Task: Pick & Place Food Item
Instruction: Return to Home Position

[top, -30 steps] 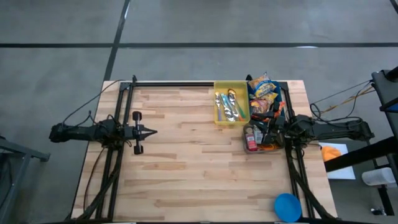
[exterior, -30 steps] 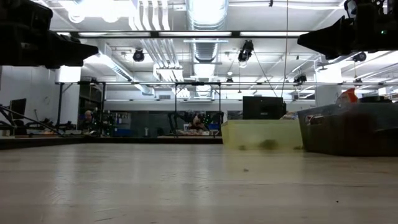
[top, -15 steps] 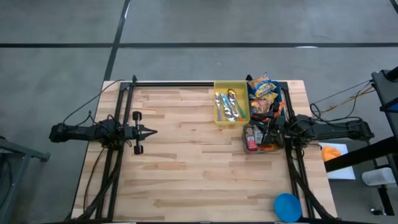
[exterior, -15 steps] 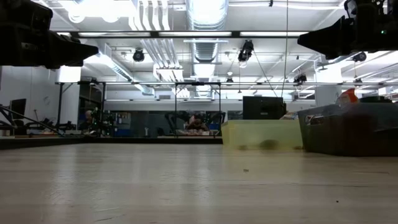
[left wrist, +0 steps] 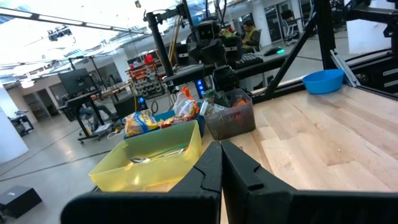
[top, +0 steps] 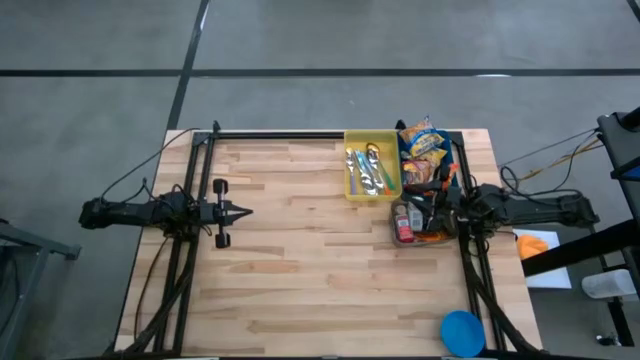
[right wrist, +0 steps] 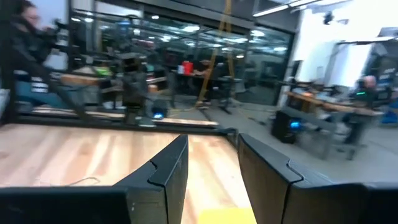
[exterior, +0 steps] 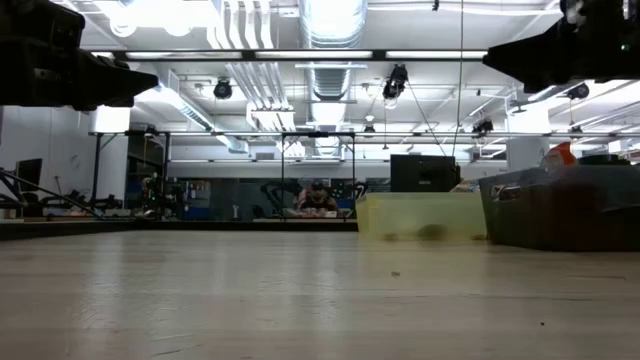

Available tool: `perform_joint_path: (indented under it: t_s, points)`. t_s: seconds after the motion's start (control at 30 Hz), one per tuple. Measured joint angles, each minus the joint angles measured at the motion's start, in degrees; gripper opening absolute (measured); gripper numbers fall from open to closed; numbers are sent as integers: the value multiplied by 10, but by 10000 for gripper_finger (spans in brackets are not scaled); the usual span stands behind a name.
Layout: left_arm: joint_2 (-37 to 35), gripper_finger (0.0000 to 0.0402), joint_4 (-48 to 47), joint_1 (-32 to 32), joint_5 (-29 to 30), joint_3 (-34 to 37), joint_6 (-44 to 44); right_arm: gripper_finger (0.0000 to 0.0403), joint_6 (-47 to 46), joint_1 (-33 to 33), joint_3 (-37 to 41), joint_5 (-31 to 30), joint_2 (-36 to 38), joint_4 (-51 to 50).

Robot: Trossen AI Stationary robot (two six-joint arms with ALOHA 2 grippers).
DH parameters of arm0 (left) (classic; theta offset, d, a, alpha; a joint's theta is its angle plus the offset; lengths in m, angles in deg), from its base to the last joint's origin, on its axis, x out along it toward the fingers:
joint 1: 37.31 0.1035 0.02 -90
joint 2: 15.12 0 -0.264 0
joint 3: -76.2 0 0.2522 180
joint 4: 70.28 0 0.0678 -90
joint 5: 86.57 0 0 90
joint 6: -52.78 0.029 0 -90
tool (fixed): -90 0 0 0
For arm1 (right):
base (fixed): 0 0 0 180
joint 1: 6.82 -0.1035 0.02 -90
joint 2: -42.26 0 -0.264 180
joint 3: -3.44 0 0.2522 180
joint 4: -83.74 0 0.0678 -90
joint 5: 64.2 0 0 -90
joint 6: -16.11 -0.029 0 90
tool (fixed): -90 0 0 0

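Observation:
Food items fill a dark bin at the table's far right: yellow snack packets [top: 422,143] at its far end and a red-labelled bottle [top: 403,222] at its near end. The left wrist view shows the packets [left wrist: 140,121] and the bin's wall [left wrist: 239,124]. My right gripper [top: 430,208] hovers level above the bin's near end, open, with nothing between its fingers [right wrist: 211,149]. At the table's left side, my left gripper [top: 245,210] is held level above the wood, shut and empty [left wrist: 220,152].
A yellow bin [top: 372,197] holding cutlery stands just left of the food bin. A blue bowl [top: 462,332] sits at the near right corner. Bare wood [top: 310,260] stretches between the two arms. Black frame rails run along the far edge and both sides.

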Motion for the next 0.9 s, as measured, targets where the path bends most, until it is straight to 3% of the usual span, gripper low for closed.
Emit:
perform_joint_path:
  t_s: [0.37,0.9]
  points:
    - [0,0,-1,0,0,0,0,137,-65,0,30,60,132,-90]
    - [8,0,-1,0,0,0,2,137,-84,0,57,80,132,-85]
